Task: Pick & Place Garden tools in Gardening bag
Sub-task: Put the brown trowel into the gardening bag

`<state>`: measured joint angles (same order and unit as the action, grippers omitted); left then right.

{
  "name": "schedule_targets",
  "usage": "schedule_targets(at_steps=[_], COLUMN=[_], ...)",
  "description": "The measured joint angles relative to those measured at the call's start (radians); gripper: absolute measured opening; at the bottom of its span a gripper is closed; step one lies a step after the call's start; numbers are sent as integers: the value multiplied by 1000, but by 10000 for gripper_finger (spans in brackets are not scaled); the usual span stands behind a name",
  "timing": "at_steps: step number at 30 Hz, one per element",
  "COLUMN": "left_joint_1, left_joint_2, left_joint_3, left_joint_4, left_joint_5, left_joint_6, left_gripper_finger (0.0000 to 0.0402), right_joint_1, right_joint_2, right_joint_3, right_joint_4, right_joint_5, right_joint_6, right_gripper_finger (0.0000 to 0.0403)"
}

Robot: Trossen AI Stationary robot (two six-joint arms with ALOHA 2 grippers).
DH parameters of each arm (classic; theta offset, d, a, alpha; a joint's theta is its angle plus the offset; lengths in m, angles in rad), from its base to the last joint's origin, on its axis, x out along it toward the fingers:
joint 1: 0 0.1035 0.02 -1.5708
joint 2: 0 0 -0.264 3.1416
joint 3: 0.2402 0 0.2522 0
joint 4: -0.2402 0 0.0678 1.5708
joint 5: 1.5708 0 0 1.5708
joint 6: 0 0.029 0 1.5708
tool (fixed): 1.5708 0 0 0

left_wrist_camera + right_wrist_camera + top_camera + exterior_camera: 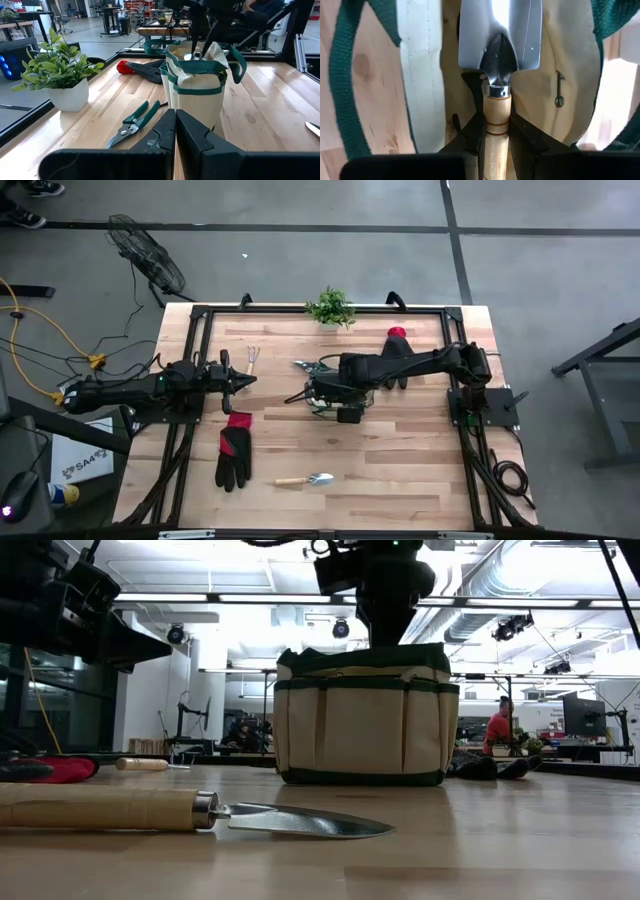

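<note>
The khaki gardening bag (360,715) with dark green trim stands upright mid-table; it also shows in the left wrist view (197,85). My right gripper (496,127) is right above the bag's open mouth, shut on a wooden-handled trowel whose blade (501,30) points sideways toward my left arm. My left gripper (175,125) is shut and empty, left of the bag. On the table lie a black glove with a red cuff (233,455), a second trowel (305,479), a small rake (253,358), green-handled shears (135,122) and another red-cuffed glove (142,67). My right gripper pinches the trowel's wooden handle (496,107) between its two fingers (472,135), just behind the metal ferrule. The fingers come from above and point down, across the handle. The trowel is held roughly level, blade toward my left arm, with the blade inside the bag's mouth.
A small potted plant (331,307) stands at the far edge, behind the bag. The bag's green loop handles (340,75) lie on either side of its mouth. Bare wood shows near the front right of the table (410,470).
</note>
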<state>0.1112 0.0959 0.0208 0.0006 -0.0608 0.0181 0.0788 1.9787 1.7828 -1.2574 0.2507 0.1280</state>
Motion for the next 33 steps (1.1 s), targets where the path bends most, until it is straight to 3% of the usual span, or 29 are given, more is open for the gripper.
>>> schedule_targets(at_steps=[23,33], left_joint_1=[0,0], left_joint_2=[0,0], left_joint_3=[0,0], left_joint_4=[0,0], left_joint_5=[0,0], left_joint_6=[0,0], left_gripper_finger=[10,10], right_joint_1=[-20,-59], right_joint_2=[60,64], right_joint_3=[0,0], right_joint_4=[-1,45], right_joint_5=[-27,-129], right_joint_6=[-19,-30], right_gripper_finger=[50,50])
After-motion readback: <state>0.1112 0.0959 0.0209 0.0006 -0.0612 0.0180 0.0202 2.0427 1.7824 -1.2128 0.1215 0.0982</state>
